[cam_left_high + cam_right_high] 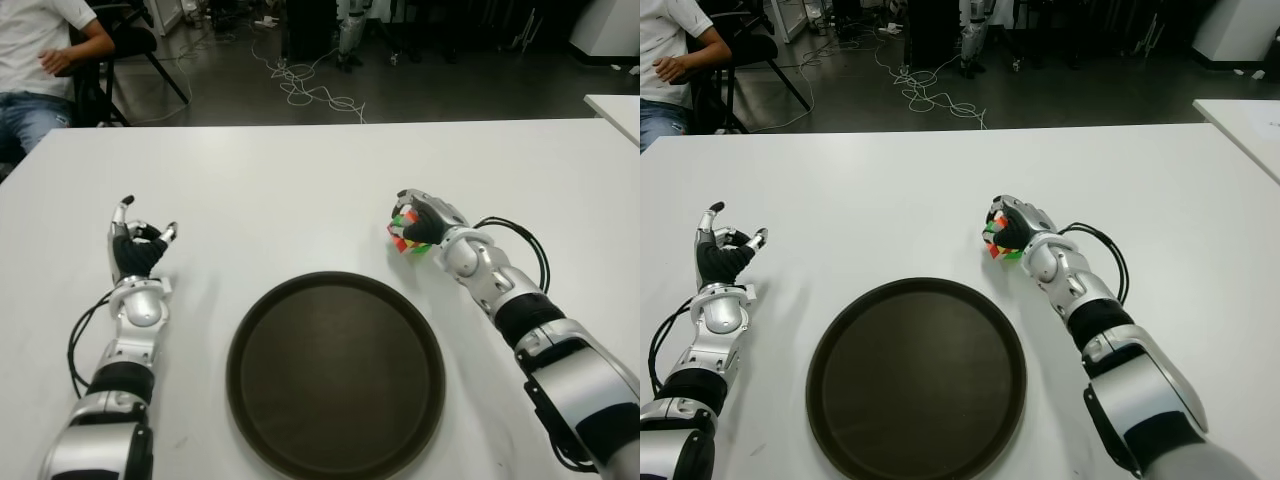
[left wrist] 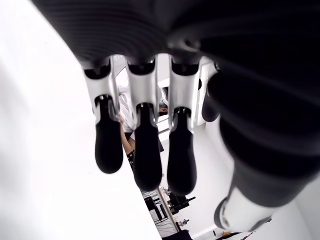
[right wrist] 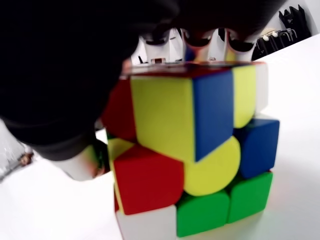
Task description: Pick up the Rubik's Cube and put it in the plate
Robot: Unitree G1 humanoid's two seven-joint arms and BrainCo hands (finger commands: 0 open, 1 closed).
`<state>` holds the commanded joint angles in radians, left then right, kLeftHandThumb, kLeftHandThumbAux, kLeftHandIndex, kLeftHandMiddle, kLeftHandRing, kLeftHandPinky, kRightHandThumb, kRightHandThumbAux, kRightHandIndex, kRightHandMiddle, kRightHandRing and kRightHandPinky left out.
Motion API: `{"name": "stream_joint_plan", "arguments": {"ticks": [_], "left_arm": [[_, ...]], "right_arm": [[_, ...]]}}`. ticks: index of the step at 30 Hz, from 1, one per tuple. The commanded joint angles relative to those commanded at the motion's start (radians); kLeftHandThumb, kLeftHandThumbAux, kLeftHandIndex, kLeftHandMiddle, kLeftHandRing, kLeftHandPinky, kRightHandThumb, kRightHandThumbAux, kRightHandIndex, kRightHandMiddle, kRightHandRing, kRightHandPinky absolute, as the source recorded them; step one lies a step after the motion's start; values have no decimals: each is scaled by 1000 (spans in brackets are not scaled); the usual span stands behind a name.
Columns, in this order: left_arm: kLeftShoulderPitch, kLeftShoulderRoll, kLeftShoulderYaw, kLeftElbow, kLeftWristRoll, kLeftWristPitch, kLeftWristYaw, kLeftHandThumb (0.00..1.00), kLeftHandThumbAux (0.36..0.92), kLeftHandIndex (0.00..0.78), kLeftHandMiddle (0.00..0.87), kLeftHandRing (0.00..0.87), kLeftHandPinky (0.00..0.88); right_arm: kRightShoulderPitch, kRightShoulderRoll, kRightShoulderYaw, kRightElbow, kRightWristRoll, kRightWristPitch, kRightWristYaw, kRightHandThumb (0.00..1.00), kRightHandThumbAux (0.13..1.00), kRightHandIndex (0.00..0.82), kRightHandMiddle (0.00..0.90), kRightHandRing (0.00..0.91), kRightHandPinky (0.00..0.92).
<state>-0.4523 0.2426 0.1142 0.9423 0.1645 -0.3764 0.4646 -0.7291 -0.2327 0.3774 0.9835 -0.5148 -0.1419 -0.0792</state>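
Right hand (image 1: 428, 222) curled over Rubik's Cube (image 3: 190, 155).

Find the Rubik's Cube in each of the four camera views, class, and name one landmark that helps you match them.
Left eye view: Rubik's Cube in the right hand, up and right of the plate.
Right eye view: the cube sits centre-right, again above the plate's right edge.
Left wrist view: not in it.
Right wrist view: it fills the middle, under the fingers.
Shared landmark: the white table.
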Motion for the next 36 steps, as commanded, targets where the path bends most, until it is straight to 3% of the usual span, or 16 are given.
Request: {"name": "stream_joint_plan", "arguments": {"ticks": [3, 11, 36], "left_arm": [[1, 0, -1, -2, 1, 5, 0, 298, 790, 125, 483, 580, 626], [4, 1, -2, -10, 4, 10, -3, 315, 763, 135, 611, 705, 732], [3, -5, -2, -12, 5, 6, 4, 287, 785, 127, 703, 771, 779]], "right_arm": [[2, 2, -8, -2, 9, 2, 7, 715, 714, 435, 776, 776, 760], [5, -2, -9, -12, 15, -2, 6, 715, 714, 436, 779, 780, 757], [18, -13, -62, -58, 70, -21, 37, 710, 718, 436, 761, 768, 752]]}}
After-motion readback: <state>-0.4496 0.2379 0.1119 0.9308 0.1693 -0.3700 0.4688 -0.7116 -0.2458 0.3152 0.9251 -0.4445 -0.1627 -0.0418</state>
